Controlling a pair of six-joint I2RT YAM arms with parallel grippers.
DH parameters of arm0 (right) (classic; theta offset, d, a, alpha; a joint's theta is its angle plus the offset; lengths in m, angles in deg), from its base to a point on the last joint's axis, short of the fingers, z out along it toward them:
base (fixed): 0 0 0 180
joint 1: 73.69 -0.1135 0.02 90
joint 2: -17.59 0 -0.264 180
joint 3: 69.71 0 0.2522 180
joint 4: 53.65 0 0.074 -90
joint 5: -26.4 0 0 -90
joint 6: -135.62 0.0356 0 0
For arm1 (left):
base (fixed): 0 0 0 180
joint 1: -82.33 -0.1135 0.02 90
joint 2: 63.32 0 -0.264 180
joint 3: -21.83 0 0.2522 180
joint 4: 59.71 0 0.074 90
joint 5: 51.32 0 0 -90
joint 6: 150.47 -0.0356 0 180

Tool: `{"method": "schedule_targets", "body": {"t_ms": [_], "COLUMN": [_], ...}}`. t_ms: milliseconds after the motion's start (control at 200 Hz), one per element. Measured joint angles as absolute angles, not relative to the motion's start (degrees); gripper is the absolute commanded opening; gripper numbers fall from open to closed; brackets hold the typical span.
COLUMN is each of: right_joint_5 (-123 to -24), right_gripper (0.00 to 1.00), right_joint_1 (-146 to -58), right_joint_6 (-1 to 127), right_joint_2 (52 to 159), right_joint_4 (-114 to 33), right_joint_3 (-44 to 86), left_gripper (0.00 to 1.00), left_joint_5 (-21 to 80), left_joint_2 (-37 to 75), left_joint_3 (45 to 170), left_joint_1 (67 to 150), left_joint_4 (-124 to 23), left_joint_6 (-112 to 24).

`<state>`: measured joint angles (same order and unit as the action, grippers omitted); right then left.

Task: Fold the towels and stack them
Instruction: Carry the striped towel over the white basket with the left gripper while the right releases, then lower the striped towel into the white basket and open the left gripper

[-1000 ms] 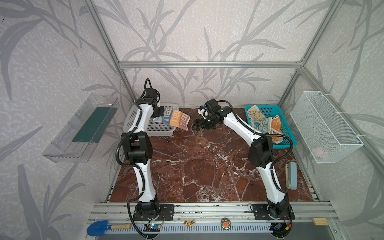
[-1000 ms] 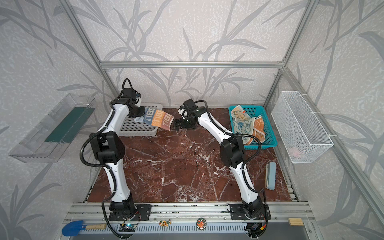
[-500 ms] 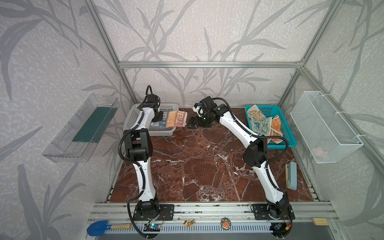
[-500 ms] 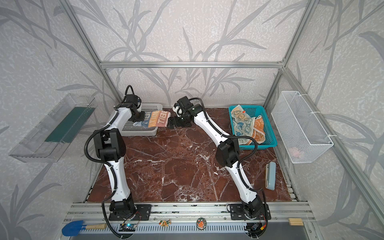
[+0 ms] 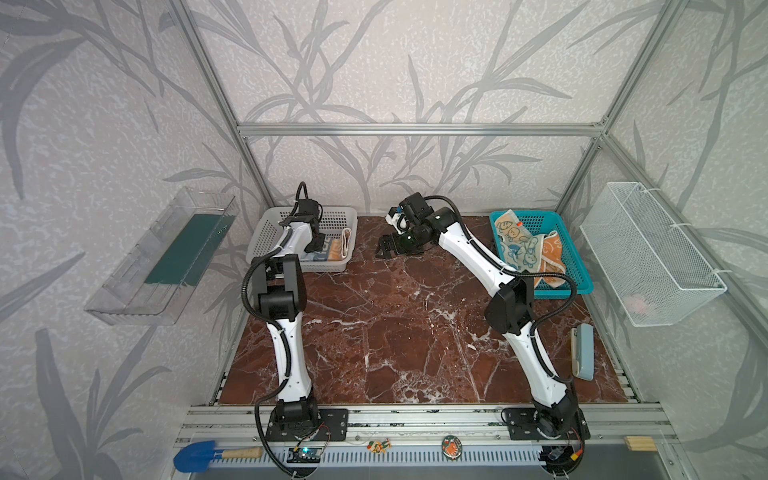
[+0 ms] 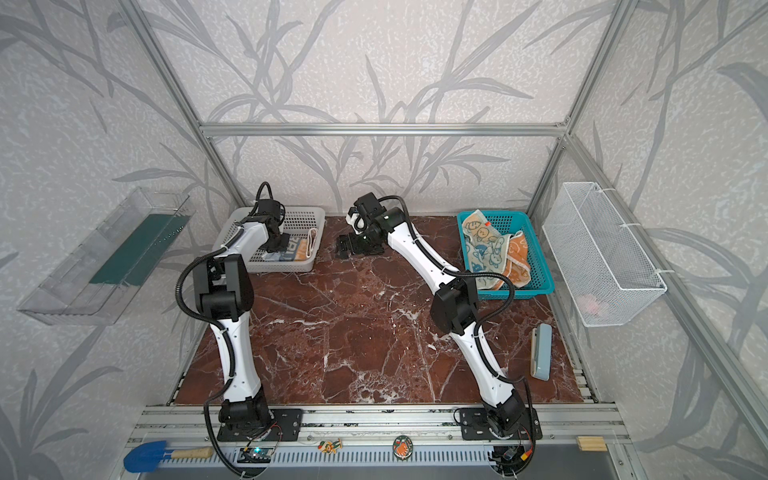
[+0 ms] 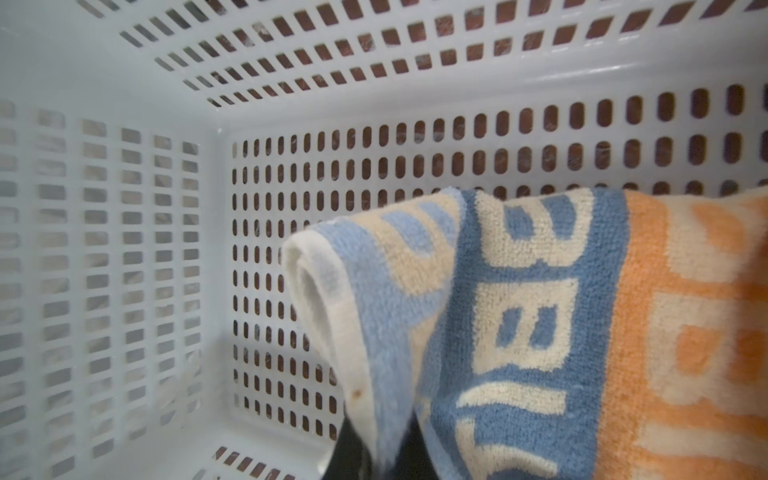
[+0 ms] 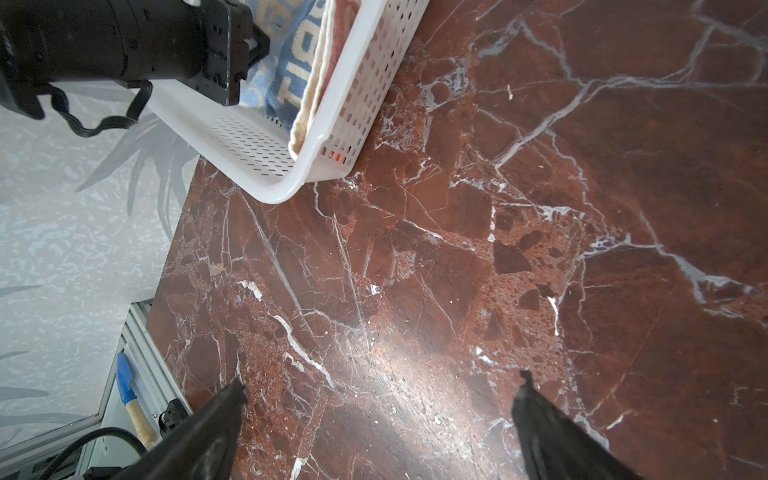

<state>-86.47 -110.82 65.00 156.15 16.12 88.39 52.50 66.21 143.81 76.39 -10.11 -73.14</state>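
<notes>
Left gripper (image 5: 318,246) is down inside the white basket (image 5: 326,267), at 10 o'clock on the marble table (image 5: 395,332). Its jaws are pinched together on the striped towel (image 5: 336,249), which has blue, orange and cream bands with block letters.

Left wrist view: the towel (image 7: 540,332) hangs right at the lens with its cream hem curled over. The perforated basket floor and walls (image 7: 332,124) are behind it. Dark fingertips (image 7: 349,457) just show under the cloth.

Right wrist view: the towel (image 8: 291,70) lies in layers against the basket wall (image 8: 357,104).

Right gripper (image 5: 384,249) is held well up over bare marble at 12 o'clock, at 3 o'clock from the white basket, near it but not touching. Its fingers (image 8: 216,419) stand wide apart with nothing between them.

The other two towels are in the teal basket (image 5: 561,292) at 2 o'clock. The cream-and-blue towel (image 5: 515,245) is crumpled. The orange towel (image 5: 552,257) is at its 3 o'clock, with an edge at the front rim. Neither is folded.
</notes>
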Motion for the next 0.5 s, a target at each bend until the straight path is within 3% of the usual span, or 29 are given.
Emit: {"method": "schedule_targets", "body": {"t_ms": [505], "right_joint_5": [-85.99], "right_gripper": [0.99], "right_joint_1": [-110.80], "right_joint_6": [62.64], "right_joint_2": [156.13], "right_joint_4": [16.71], "right_joint_3": [87.36], "left_gripper": [0.00], "left_joint_5": [57.99], "left_joint_2": [66.21], "left_joint_3": [143.53], "left_joint_1": [75.45], "left_joint_4": [-14.90], "left_joint_6": [-80.33]}}
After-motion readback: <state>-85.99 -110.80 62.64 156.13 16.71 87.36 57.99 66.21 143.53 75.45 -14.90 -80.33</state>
